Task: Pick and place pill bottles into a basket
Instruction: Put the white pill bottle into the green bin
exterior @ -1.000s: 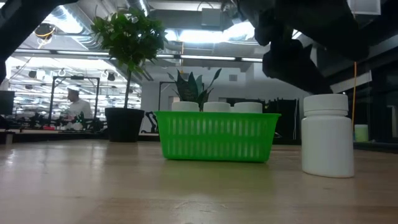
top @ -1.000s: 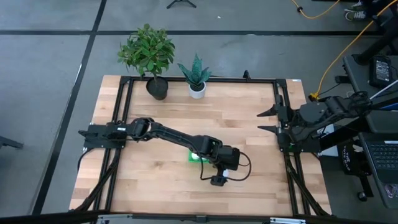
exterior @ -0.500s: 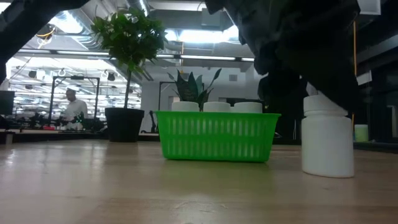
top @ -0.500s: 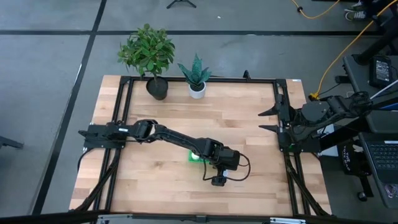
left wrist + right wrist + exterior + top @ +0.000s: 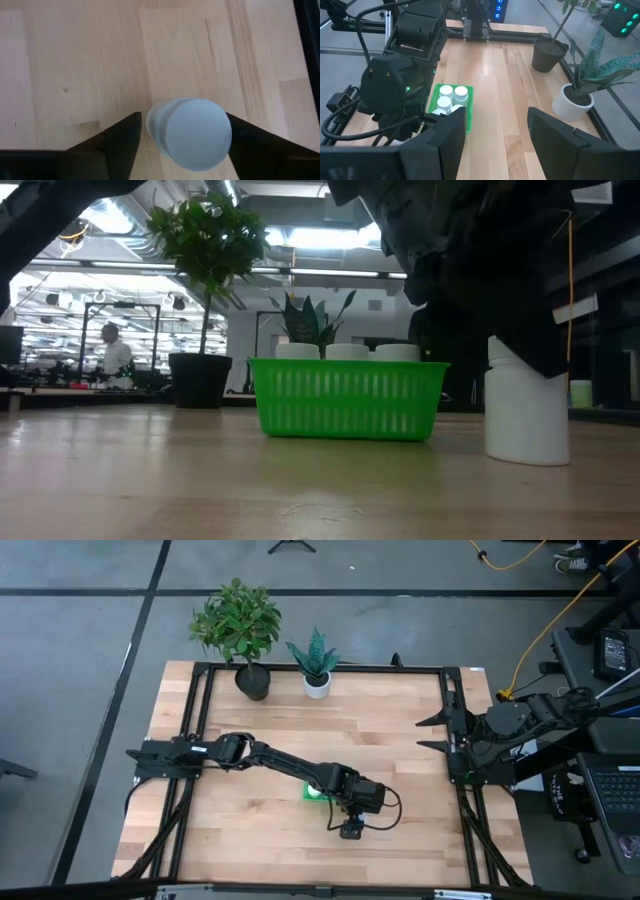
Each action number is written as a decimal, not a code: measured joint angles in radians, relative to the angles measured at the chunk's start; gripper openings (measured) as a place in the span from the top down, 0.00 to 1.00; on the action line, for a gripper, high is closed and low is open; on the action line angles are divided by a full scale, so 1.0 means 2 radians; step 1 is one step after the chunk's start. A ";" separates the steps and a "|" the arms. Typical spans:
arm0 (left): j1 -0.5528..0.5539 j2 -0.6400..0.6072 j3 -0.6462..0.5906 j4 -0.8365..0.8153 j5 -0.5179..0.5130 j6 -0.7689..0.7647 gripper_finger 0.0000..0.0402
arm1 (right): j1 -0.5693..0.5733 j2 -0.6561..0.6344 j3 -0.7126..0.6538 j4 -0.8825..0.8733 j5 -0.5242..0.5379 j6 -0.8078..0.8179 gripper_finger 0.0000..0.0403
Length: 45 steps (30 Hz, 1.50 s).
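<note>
A white pill bottle (image 5: 525,420) stands upright on the table to the right of the green basket (image 5: 345,400). My left gripper (image 5: 346,818) reaches down over the bottle and is closing around its top, hiding the cap in the low view. The left wrist view looks straight down on the bottle (image 5: 190,132). Several more white bottles (image 5: 450,97) stand in the basket, their caps (image 5: 347,351) showing above its rim. My right gripper (image 5: 425,734) waits open at the table's right edge, away from all of these. My left gripper has the bottle's top between its two fingers, one dark finger (image 5: 125,142) on each side of the cap (image 5: 200,130). The fingers come from above, pointing down. The bottle stands upright with its base (image 5: 527,456) on the table.
Two potted plants stand at the table's far edge: a leafy one in a dark pot (image 5: 240,625) and a spiky one in a white pot (image 5: 316,668). Black frame rails (image 5: 455,740) run along the table's sides. Bare wood lies near and left of the basket.
My left gripper has come down over the standing bottle, from just above its cap until the fingers cover the cap. The bottle has stayed where it was on the table.
</note>
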 joint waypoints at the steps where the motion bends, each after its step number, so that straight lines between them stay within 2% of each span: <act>1: 0.000 0.000 0.000 0.000 0.000 0.000 0.37 | 0.000 0.000 0.000 0.000 0.000 0.000 0.47; 8: 0.000 0.000 0.000 0.001 0.000 -0.004 0.55 | 0.000 0.000 0.000 0.000 0.000 -0.009 0.47; 12: -0.001 0.000 0.007 -0.001 0.000 -0.013 0.56 | 0.000 0.000 0.000 0.000 0.000 -0.013 0.47; 17: -0.004 0.000 0.051 -0.002 -0.005 -0.006 0.56 | 0.000 0.000 0.000 -0.003 0.000 -0.013 0.47; 21: -0.004 0.000 0.095 -0.046 -0.036 0.010 0.56 | 0.000 0.000 0.000 -0.010 0.000 -0.013 0.47; 28: 0.004 -0.023 0.096 -0.100 -0.074 0.023 0.56 | 0.000 -0.005 0.000 -0.014 0.000 -0.036 0.47; 31: 0.012 -0.027 0.095 -0.099 -0.082 0.024 0.56 | 0.000 -0.008 0.000 -0.014 0.000 -0.044 0.47; 41: 0.039 -0.035 0.096 -0.110 -0.084 0.045 0.56 | 0.000 -0.023 0.000 -0.015 0.000 -0.053 0.47; 45: 0.053 -0.036 0.096 -0.137 -0.085 0.051 0.56 | 0.000 -0.030 0.000 -0.019 0.000 -0.054 0.47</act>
